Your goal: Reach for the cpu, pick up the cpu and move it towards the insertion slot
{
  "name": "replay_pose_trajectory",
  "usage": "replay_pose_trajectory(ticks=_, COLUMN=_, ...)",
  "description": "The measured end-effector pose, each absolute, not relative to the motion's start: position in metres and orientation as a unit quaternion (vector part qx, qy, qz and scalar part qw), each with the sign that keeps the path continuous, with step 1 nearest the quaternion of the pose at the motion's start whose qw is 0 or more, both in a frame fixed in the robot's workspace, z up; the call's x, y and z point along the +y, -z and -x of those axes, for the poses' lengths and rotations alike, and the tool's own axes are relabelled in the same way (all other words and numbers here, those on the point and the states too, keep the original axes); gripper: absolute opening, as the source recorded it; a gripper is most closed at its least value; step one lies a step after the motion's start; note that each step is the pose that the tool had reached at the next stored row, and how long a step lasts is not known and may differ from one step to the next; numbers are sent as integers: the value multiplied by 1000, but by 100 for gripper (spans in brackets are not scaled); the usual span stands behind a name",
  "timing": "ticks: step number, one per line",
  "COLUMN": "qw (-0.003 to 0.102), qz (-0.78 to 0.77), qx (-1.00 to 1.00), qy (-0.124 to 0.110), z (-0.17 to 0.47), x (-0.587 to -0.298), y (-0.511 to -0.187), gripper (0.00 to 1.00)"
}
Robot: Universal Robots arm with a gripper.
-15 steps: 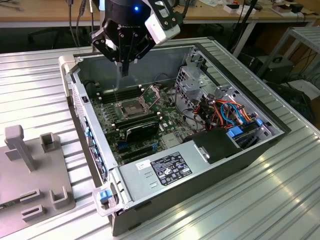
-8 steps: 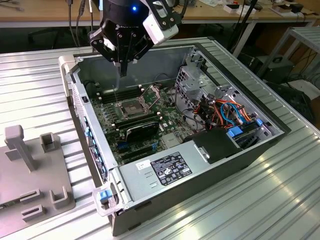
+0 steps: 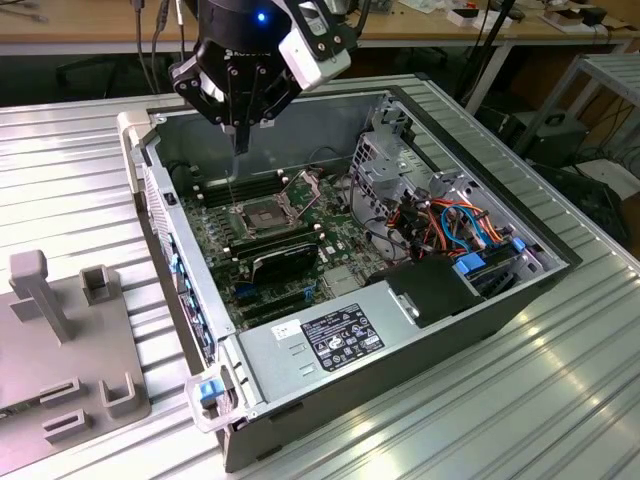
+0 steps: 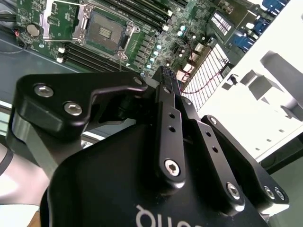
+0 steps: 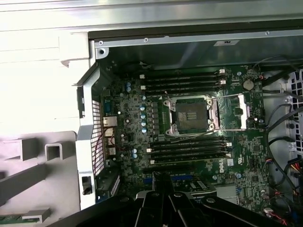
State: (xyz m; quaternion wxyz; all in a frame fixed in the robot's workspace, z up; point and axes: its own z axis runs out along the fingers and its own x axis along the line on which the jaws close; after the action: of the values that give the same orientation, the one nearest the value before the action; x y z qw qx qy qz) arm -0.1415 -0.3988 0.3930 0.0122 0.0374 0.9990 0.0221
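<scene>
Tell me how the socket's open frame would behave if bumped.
The frame looks like thin shiny sheet metal, so it is probably light yet stiff. It is swung open beside the socket on a hinge, so a bump would likely swing it rather than slide it. A hard knock might bend it.

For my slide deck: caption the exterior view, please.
Gripper hangs over the open computer case, near the insertion slot.

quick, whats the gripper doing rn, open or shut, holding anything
gripper: fingers closed together; nothing is pinched between them.
</scene>
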Motion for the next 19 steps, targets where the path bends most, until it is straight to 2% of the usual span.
replay_pose_trajectory(ticks=19, qw=12, qz=-37, qx=999, qy=-22, z=150, x=-399, y=-393, gripper=11)
